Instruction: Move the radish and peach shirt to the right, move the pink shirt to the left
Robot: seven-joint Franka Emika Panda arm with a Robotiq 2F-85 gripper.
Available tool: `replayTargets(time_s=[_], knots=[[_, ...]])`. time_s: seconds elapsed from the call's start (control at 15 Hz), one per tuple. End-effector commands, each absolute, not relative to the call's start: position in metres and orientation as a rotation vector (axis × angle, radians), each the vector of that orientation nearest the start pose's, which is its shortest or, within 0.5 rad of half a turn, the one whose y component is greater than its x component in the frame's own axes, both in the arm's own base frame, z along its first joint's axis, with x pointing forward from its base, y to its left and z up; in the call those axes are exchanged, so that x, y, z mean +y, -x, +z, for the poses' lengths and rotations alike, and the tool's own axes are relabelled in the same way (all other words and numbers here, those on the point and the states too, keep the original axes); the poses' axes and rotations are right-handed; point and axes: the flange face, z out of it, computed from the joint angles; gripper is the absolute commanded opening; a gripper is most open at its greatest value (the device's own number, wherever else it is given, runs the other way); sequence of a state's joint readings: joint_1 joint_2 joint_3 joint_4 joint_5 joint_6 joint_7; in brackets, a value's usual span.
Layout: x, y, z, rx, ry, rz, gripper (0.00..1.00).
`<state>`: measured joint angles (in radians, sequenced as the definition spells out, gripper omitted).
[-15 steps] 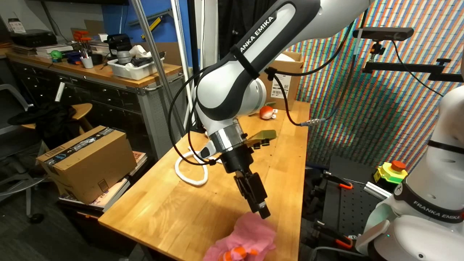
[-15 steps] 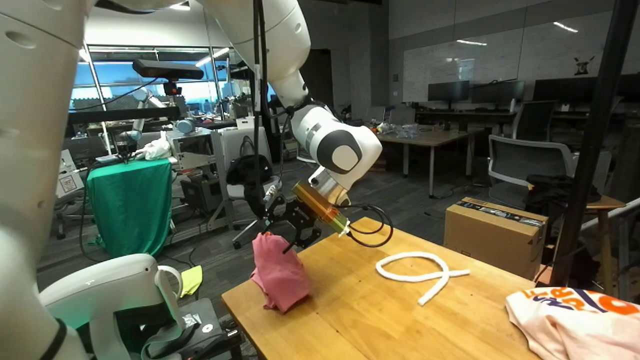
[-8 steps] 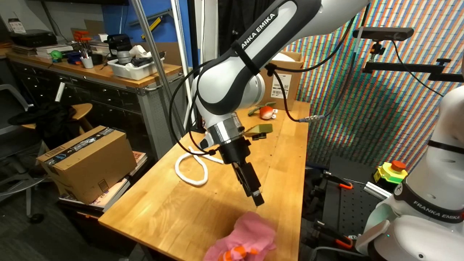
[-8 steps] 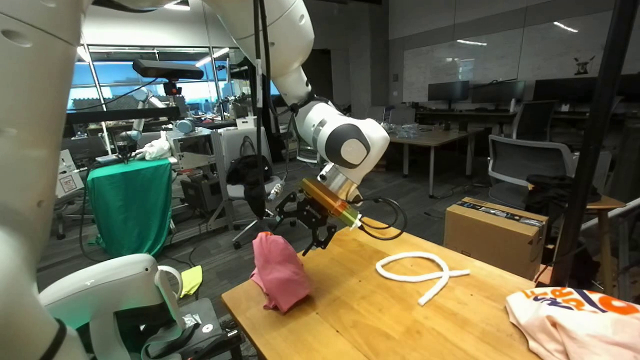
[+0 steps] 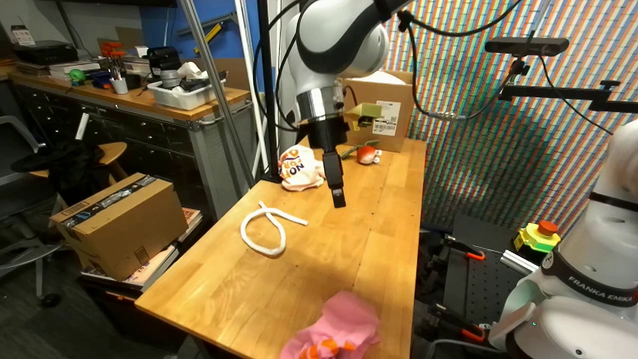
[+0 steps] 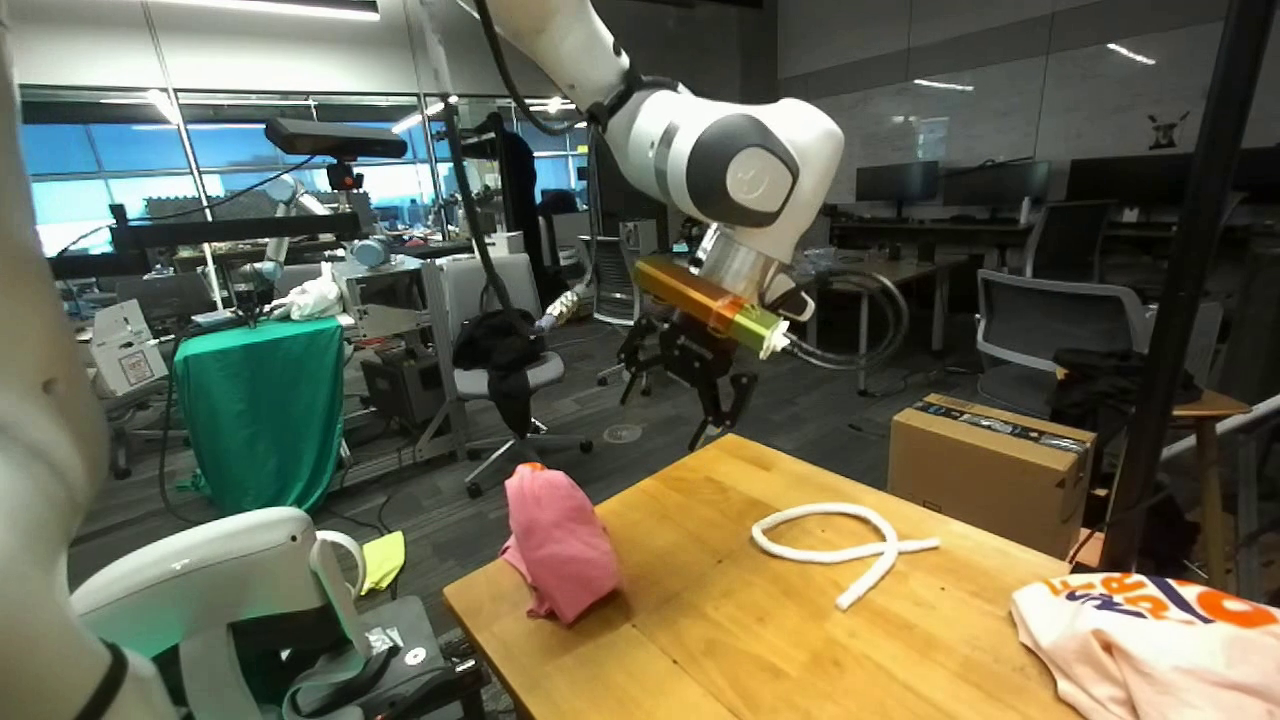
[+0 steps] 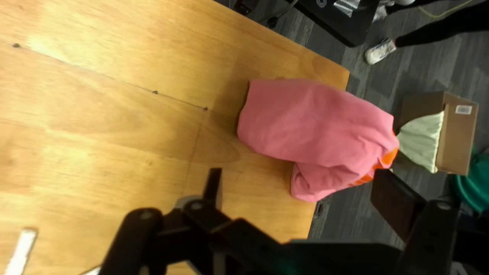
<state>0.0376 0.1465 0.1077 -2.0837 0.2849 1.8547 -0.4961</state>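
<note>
- Raised the hand [image 6: 662, 422] since half a second ago and carried it off from the pink shirt [image 6: 562, 545]; hangs now at 1 o'clock from there in an exterior view, well apart.
- Uncovered the peach shirt [image 5: 299, 168] by swinging the arm [image 5: 331, 50] up; lies in sight at 10 o'clock from the hand in an exterior view.
- Left the pink shirt unmoved, bunched on the table [image 5: 324, 249] toward 6 o'clock in an exterior view, and the radish [image 5: 367, 155] unmoved too, at 1 o'clock from the hand.
- Holds nothing, with fingers [image 7: 396, 202] spread wide in the wrist view and no fabric pinched between.
- Looks like a withdrawal rather than a reach for the pink shirt.
- Probably meets the split asked for, with the pink shirt at one end and the peach shirt and radish toward the opposite end, taking sides from the arm's own facing; cannot be sure of the viewpoint intended.
- Likely calls next for no more than parking the arm.
- Could yet go wrong by brushing the pink shirt, lying near the table's edge; cannot tell about any overhang.
</note>
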Motion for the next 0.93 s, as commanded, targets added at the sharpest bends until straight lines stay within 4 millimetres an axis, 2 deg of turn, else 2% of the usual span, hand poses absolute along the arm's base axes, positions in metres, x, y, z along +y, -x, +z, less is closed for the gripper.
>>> replayTargets(time_s=[0.0, 0.2, 0.47, 0.67, 0.87], knots=[[0.081, -0.482, 0.406, -0.561, 2.765, 0.229, 1.0], [0.072, -0.448, 0.444, -0.466, 2.803, 0.054, 1.0], [0.063, -0.397, 0.471, -0.332, 2.85, -0.159, 1.0], [0.058, -0.361, 0.474, -0.226, 2.874, -0.316, 1.0], [0.05, -0.334, 0.47, -0.103, 2.891, -0.466, 1.0]])
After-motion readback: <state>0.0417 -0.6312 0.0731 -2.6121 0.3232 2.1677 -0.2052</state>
